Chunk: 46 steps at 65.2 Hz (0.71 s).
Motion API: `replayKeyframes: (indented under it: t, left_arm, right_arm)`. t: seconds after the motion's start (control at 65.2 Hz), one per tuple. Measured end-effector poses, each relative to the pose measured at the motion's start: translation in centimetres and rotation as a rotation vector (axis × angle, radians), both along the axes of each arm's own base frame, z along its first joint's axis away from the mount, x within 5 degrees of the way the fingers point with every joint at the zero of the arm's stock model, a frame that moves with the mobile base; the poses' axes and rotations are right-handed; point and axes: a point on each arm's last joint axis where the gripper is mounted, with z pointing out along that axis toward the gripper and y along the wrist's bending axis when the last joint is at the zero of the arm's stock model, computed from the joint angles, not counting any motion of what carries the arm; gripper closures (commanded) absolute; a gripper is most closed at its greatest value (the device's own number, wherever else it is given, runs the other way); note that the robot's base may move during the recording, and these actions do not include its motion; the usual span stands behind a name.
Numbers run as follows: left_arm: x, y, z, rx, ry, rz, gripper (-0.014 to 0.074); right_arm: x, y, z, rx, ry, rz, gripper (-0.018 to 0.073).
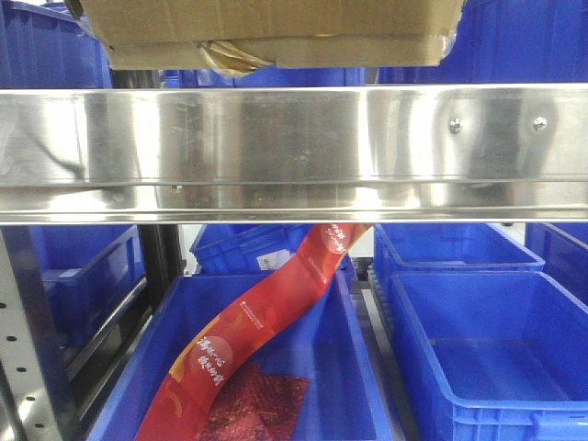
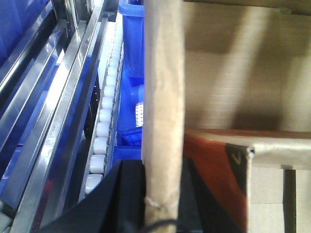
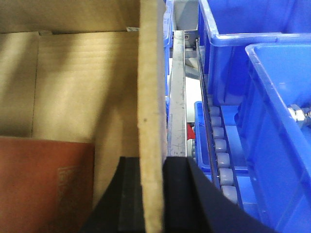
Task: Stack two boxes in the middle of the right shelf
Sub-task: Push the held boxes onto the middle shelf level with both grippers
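Note:
Brown cardboard point(image 1: 266, 28) fills the top of the front view, above the shiny steel shelf rail point(image 1: 294, 152), with a strip of blue showing between them. Its thin lower band carries a crumpled glossy tape tag point(image 1: 230, 55). I cannot tell whether this band is a second box. In the left wrist view my left gripper point(image 2: 163, 167) is shut on an upright box wall point(image 2: 163, 87). My right gripper point(image 3: 152, 162) pinches the opposite box wall point(image 3: 152, 73) in the same way. A red-brown sheet point(image 3: 43, 184) lies inside the box.
Blue plastic bins point(image 1: 487, 340) stand under the rail, one holding a red printed banner point(image 1: 248, 331). A perforated steel upright point(image 1: 28, 340) is at the lower left. Roller tracks point(image 2: 104, 126) point(image 3: 221, 155) and more blue bins point(image 3: 272, 97) run beside the box walls.

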Motion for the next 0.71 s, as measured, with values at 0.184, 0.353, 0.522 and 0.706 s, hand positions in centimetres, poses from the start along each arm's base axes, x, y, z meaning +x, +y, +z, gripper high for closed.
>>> replayKeyframes:
  t: [0.184, 0.353, 0.522, 0.706]
  left_arm:
    - [0.00, 0.00, 0.00, 0.000, 0.000, 0.000, 0.0708]
    - [0.00, 0.00, 0.00, 0.000, 0.000, 0.000, 0.0708]
    - [0.00, 0.00, 0.00, 0.000, 0.000, 0.000, 0.0708]
    - [0.02, -0.02, 0.04, -0.001, -0.005, -0.001, 0.0708]
  right_arm:
    - [0.00, 0.00, 0.00, 0.000, 0.000, 0.000, 0.0721]
    - [0.00, 0.00, 0.00, 0.000, 0.000, 0.000, 0.0721]
    - [0.00, 0.00, 0.00, 0.000, 0.000, 0.000, 0.0721]
    - [-0.02, 0.11, -0.04, 0.017, 0.005, 0.006, 0.0721]
